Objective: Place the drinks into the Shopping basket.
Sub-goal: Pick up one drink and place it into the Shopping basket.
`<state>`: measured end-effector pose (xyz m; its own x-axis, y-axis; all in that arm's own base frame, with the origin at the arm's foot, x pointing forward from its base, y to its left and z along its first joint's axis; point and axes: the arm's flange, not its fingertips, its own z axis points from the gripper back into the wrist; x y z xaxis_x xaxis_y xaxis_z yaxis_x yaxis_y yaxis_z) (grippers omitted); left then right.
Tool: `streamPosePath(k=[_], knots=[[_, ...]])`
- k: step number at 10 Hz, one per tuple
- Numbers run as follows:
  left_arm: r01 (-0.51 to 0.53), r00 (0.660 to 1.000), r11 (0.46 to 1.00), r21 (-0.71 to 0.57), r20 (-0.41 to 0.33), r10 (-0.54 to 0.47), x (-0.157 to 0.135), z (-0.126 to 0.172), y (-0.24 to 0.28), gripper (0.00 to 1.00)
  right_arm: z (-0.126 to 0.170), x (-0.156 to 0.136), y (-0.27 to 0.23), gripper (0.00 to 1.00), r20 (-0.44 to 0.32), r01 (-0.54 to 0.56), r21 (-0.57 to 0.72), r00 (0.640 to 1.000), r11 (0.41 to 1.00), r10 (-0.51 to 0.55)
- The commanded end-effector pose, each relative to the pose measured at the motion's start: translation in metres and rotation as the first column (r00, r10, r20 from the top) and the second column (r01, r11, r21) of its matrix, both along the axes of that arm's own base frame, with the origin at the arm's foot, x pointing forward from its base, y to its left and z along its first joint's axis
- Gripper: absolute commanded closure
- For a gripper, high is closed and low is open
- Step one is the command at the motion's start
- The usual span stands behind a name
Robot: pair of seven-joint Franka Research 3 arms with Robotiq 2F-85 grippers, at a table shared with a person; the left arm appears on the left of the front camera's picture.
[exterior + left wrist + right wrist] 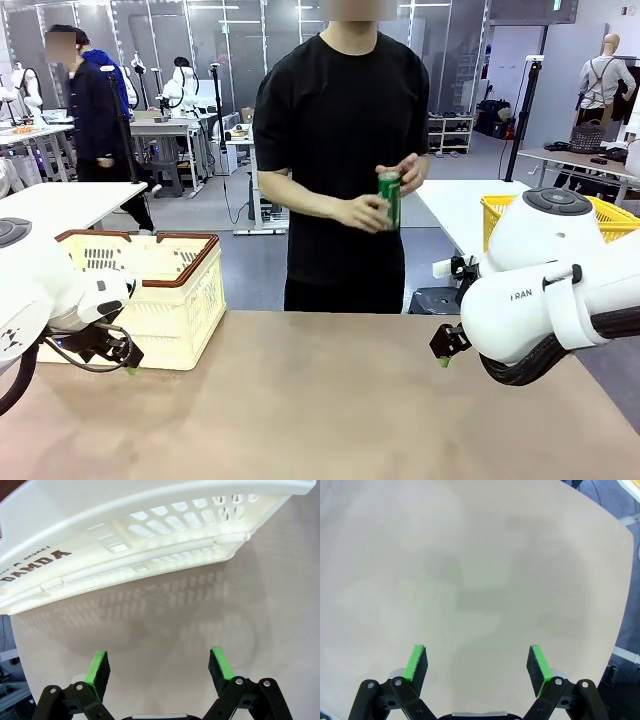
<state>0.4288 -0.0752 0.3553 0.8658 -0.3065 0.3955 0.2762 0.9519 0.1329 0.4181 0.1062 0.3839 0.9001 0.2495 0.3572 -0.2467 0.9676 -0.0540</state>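
The green can [389, 199] is not on the table [330, 400] yet; the person [340, 130] holds it upright at the far side, well apart from the cream basket [185, 300] on your left. The left gripper [162, 666] hangs just beside the basket wall and the right gripper [479, 662] over bare table, both spread wide and empty; so I judge the first handover is in hand. Next, bring one arm to the can and close around its body.

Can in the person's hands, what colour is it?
The can is green; the front view shows it best.
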Motion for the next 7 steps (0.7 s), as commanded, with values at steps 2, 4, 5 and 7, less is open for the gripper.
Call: streamPosePath(k=[2, 4, 5, 7], knots=[[-0.002, 1.0, 1.0, 0.0, -0.004, 0.002, -0.0001, -0.0009, 0.0004, 0.0, -0.0013, 0.0001, 0.0009, 0.0, -0.003, -0.006, 0.002, 1.0, 1.0, 0.006], [-0.002, 1.0, 1.0, 0.0, -0.004, 0.002, -0.0001, -0.0009, 0.0004, 0.0, -0.0013, 0.0001, 0.0009, 0.0, -0.003, -0.006, 0.002, 1.0, 1.0, 0.006], [-0.002, 1.0, 1.0, 0.0, -0.004, 0.002, -0.0001, -0.0009, 0.0004, 0.0, -0.0013, 0.0001, 0.0009, 0.0, -0.003, -0.006, 0.002, 1.0, 1.0, 0.006], [-0.002, 1.0, 1.0, 0.0, -0.004, 0.002, -0.0001, -0.0009, 0.0004, 0.0, -0.0013, 0.0001, 0.0009, 0.0, -0.003, -0.006, 0.002, 1.0, 1.0, 0.006]])
